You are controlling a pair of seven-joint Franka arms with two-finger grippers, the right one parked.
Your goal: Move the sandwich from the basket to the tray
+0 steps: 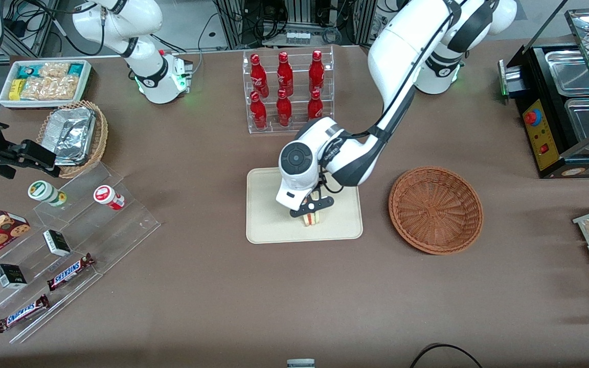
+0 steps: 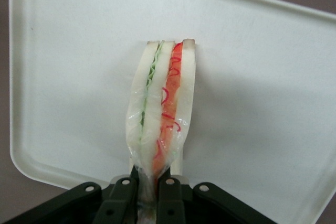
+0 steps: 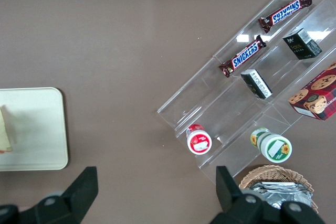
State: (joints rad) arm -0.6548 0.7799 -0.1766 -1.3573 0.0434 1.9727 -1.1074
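Note:
The sandwich point(image 2: 160, 103), a plastic-wrapped wedge of white bread with green and red layers, stands on its edge over the cream tray point(image 2: 79, 77). My gripper point(image 2: 149, 195) is shut on the sandwich's narrow wrapped end, the two black fingers pinching it. In the front view the gripper point(image 1: 312, 210) hangs low over the tray point(image 1: 269, 225), with the sandwich point(image 1: 312, 219) just below it at or just above the tray's surface, near the tray's middle. The reddish-brown wicker basket point(image 1: 435, 208) sits beside the tray, toward the working arm's end, with nothing in it.
A clear rack of red bottles point(image 1: 287, 89) stands farther from the front camera than the tray. Toward the parked arm's end lie an acrylic stepped stand point(image 1: 64, 255) with snacks, a tan basket of foil containers point(image 1: 74, 135) and a white bin of packets point(image 1: 44, 82). A black food warmer point(image 1: 565, 107) stands toward the working arm's end.

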